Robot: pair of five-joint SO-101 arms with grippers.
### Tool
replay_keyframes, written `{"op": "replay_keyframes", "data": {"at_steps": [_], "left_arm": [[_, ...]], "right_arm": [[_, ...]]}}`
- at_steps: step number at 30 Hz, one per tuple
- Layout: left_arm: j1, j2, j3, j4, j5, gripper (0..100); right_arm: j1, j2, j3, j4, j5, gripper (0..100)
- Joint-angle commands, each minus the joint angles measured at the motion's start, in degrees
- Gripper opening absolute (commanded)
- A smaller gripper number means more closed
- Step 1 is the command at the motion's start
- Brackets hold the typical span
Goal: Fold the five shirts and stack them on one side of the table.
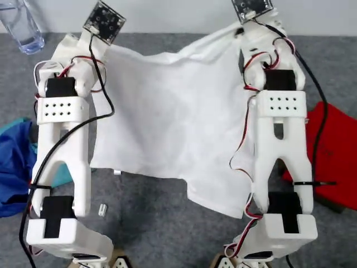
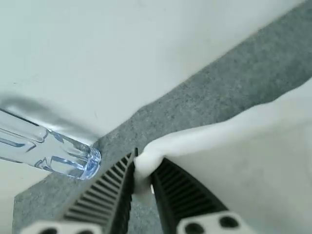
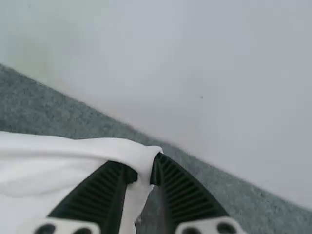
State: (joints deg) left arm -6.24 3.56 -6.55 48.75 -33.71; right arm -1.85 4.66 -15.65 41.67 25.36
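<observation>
- On either side of the white shirt, which was held up by its far corners, lay a blue shirt and a red shirt.
- At its 2 far corners, the left gripper and right gripper were each clenched on a thin pinch of cloth, and a hard pull could slip it free.
- Just beyond its far left corner stood a clear glass, its contents unclear. A careless swing might topple it.

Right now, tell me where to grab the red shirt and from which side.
Probably grip the red shirt at its far corner, from above on the right: that corner lies bare, while its inner edge hides under the right arm; the right gripper holds the white shirt.
</observation>
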Motion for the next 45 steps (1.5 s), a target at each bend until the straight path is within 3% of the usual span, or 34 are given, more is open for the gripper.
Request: {"op": "replay_keyframes", "data": {"at_steps": [1, 10, 21, 30, 33, 38, 42, 45], "left_arm": [[-0.3, -0.4, -2.6, 4.4, -3.1, 1], [0.1, -0.4, 4.7, 13.2, -11.6, 1], [-0.7, -0.4, 14.2, 13.7, -13.7, 1], [-1.3, -0.4, 13.8, 13.3, -11.9, 1], [-1.3, -0.4, 12.3, 7.8, -8.4, 1], [0.6, -0.2, 12.4, -13.2, -6.2, 1], [2.7, 2.7, 11.2, -28.2, -6.2, 1], [3.0, 5.2, 10.4, -32.6, -6.5, 1]], "right_arm": [[2.8, -4.8, -3.3, 9.7, -0.3, 0.9], [4.5, -9.0, -3.3, 36.3, 1.1, 0.9], [7.3, -12.0, -3.0, 58.9, 3.8, 0.9], [7.3, -23.3, 15.6, 55.9, 4.3, 0.9], [7.6, -28.1, 21.5, 47.7, 4.3, 0.9], [7.7, -30.4, 26.0, 36.8, 4.0, 0.9], [8.4, -30.4, 26.0, 32.3, 3.9, 0.9], [8.7, -30.4, 26.1, 31.8, 3.9, 0.9]]}}
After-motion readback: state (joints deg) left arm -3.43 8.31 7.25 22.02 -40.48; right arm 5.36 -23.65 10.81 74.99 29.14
